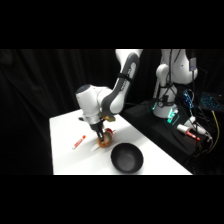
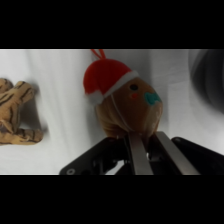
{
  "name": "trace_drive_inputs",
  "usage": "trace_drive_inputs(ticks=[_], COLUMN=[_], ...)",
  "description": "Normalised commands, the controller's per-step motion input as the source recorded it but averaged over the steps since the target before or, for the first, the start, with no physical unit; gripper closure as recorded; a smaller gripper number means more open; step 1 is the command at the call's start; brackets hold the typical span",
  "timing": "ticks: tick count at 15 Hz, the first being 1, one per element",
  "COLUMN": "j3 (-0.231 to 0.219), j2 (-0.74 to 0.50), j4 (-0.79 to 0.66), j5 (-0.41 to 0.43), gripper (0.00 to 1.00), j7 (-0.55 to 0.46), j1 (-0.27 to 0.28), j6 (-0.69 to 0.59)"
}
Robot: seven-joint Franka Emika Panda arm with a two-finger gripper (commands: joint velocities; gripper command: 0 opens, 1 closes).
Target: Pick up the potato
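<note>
The white table (image 1: 65, 150) carried all items and stood against black drapery; dark equipment with cables and lit indicators occupied the area beyond its right edge. The white arm (image 1: 117, 92) reached down over the table's middle from the upper right.

A black bowl (image 1: 127, 158) sat near the front edge of the table, just beside the work point but apart from it. The gripper (image 1: 102, 136) was lowered onto the potato (image 2: 131, 112) at mid-table. In the wrist view the two metal fingers (image 2: 170, 155) ran up to the potato's lower side and appeared to be set close on either side of it; whether they were pinching it or merely alongside could not be confirmed.

The potato was a rounded brown stuffed figure with a red-and-white cap, a stitched seam, an orange cheek spot and a teal mark. It was judged soft, light and compressible, with a fabric surface unlikely to slip and nothing fragile about it. The sound hold was judged to be across the widest part of the body, below the cap; the cap and its loop would likely deform and pull free.

A striped plush toy (image 2: 15, 112) lay apart from the potato, at the wrist view's left. A thin red-and-white marker (image 1: 79, 142) lay toward the left edge, clear of the gripper.

The surface was plain, flat and matte white.
</note>
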Motion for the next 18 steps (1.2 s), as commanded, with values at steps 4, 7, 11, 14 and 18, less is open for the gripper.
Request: trace_drive_inputs(ticks=[4,7,11,14,18], j3=[-0.003,0.006,0.017,0.021,0.025], j2=[-0.44,-0.43,-0.34,-0.25,-0.18], j4=[-0.09,-0.02,0.04,0.06,0.04], j5=[-0.059,-0.066,-0.056,-0.056,-0.047], gripper=[0.95,0.95,0.94,0.94,0.94], j7=[0.06,0.02,-0.01,-0.01,-0.06], j1=[0.057,0.023,0.007,0.007,-0.001], j6=[-0.43,-0.38,-0.35,-0.25,-0.15])
